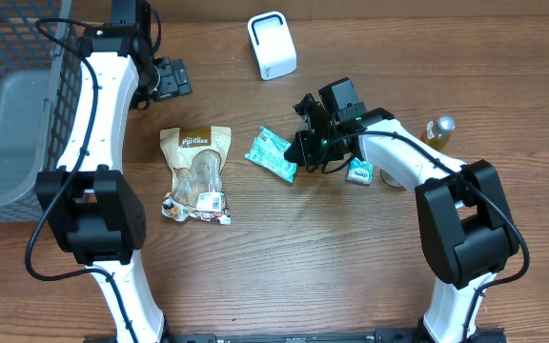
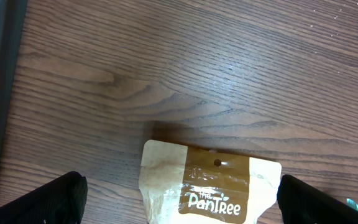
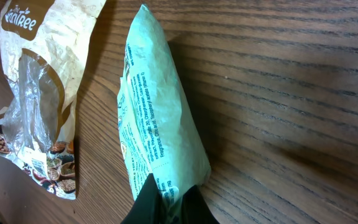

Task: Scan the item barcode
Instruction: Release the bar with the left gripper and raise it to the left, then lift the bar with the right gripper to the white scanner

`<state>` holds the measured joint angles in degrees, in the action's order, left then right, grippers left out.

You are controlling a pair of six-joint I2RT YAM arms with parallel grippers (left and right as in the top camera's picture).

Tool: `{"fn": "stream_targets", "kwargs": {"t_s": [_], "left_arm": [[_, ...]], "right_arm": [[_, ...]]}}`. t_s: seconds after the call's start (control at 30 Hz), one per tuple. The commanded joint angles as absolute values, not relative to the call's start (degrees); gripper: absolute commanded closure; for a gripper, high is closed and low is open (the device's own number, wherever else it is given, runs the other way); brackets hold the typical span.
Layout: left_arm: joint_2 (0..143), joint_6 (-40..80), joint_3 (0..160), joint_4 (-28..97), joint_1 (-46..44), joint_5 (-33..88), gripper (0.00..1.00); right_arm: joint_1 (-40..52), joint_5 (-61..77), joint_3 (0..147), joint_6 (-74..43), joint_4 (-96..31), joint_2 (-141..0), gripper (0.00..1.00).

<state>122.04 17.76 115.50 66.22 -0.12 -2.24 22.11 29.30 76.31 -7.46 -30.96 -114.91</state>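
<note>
My right gripper is shut on one end of a mint-green printed packet, which lies near the table's middle. In the right wrist view, the dark fingertips pinch the packet's near edge; no barcode shows on the face I see. A white scanner stands at the back centre. My left gripper is open at the back left, above the top edge of a brown Pantree pouch, with its fingers wide apart and nothing between them.
The Pantree pouch lies left of the green packet. A grey wire basket fills the far left. A small teal packet and a small bottle sit by the right arm.
</note>
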Motion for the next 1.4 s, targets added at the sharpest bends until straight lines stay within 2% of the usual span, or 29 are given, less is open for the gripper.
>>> {"fn": "stream_targets", "kwargs": {"t_s": [0.0, 0.33, 0.6, 0.87, 1.03, 1.37], "left_arm": [[121.78, 16.69, 116.25, 66.17, -0.36, -3.01, 0.0], [121.78, 16.69, 116.25, 66.17, -0.36, -3.01, 0.0], [121.78, 16.69, 116.25, 66.17, -0.36, -3.01, 0.0], [121.78, 16.69, 116.25, 66.17, -0.36, -3.01, 0.0], [121.78, 16.69, 116.25, 66.17, -0.36, -3.01, 0.0], [121.78, 16.69, 116.25, 66.17, -0.36, -3.01, 0.0]], "right_arm": [[22.09, 29.41, 76.25, -6.98, -30.52, -113.08, 0.96], [22.09, 29.43, 76.47, -5.76, -29.19, -112.97, 0.96], [22.06, 27.24, 80.12, 0.56, -34.92, -111.9, 0.96], [22.31, 17.3, 94.96, 10.83, -48.18, -110.04, 0.96], [22.55, 9.02, 104.49, 13.87, -51.68, -110.04, 0.96], [23.16, -4.82, 108.38, 27.07, -41.65, -110.5, 0.96]]}}
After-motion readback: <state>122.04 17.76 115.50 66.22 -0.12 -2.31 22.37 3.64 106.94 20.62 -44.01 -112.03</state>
